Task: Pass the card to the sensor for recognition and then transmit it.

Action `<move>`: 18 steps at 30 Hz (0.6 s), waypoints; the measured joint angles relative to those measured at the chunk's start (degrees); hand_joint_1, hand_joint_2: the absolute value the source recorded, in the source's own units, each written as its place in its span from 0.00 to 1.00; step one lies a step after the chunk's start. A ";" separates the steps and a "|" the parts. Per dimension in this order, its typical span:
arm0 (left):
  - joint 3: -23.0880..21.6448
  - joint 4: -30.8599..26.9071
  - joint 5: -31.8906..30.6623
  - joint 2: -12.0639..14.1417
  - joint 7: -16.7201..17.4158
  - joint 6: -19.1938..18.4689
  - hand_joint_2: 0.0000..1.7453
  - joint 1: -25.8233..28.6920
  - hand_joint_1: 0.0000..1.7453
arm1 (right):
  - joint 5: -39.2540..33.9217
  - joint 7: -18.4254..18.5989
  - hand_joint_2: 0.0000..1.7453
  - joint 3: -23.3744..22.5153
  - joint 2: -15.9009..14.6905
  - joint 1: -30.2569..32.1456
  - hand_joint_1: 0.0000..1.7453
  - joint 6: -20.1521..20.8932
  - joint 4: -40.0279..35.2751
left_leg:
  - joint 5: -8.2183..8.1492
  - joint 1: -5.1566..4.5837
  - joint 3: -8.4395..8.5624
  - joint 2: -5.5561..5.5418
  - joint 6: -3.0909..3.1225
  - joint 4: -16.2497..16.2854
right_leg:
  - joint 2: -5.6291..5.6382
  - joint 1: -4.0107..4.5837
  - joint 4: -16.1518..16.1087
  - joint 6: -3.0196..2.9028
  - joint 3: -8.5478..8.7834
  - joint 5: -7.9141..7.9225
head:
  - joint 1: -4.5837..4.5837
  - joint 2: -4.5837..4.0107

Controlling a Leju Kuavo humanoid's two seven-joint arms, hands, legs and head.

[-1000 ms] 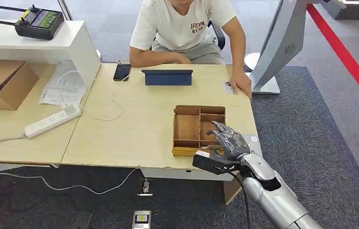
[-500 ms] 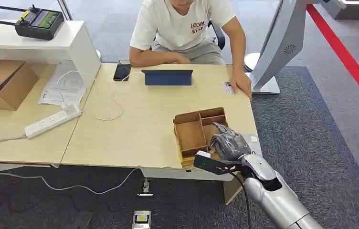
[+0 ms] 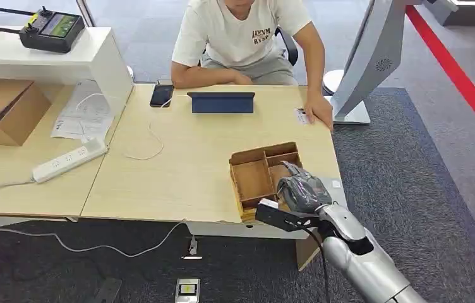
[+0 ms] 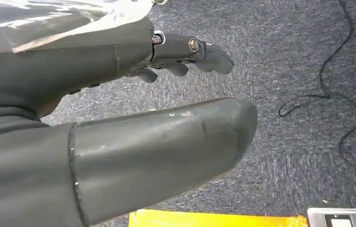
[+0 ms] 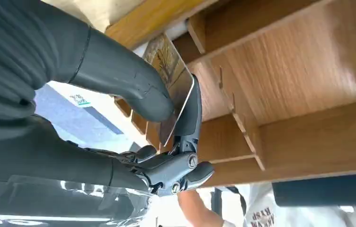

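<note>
My right hand pinches the card over the wooden tray.

From the head view I see my right hand (image 3: 302, 191) at about 5 o'clock on the pale wooden bench (image 3: 184, 164), over the near right compartment of the brown wooden divided tray (image 3: 254, 180), which sits skewed to the bench edge. In the right wrist view, my thumb and a dark finger (image 5: 189, 116) pinch the thin printed card (image 5: 172, 78), its far end down inside the tray. My left hand (image 4: 119, 118) hangs over grey carpet, fingers apart, holding nothing. At 12 o'clock a person in a white T-shirt (image 3: 241, 31) sits with one hand flat on the bench.
</note>
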 joint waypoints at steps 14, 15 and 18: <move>-0.09 0.00 -0.98 0.00 -1.57 0.59 0.00 0.01 0.00 | -2.84 -1.64 1.00 -4.02 -0.64 -3.36 1.00 -6.10 -5.20 | 0.00 0.00 0.02 0.00 0.00 0.01 | 0.00 0.00 0.00 0.00 0.01 0.02 | 0.00 0.00; -0.09 0.00 -1.01 0.00 -1.62 0.59 0.00 -0.02 0.00 | -2.89 -1.66 1.00 -4.33 -0.66 -3.68 1.00 -6.12 -5.58 | 0.00 0.00 0.02 0.00 0.00 0.01 | 0.00 0.00 0.00 0.00 0.00 0.02 | 0.00 0.00; -0.20 0.00 -1.16 0.00 -1.84 0.59 0.00 -0.13 0.00 | -3.02 -1.81 1.00 -5.40 -0.70 -4.52 1.00 -6.27 -6.64 | 0.00 0.00 0.01 0.00 0.00 0.01 | 0.00 0.00 0.00 0.00 0.00 0.01 | -0.02 0.00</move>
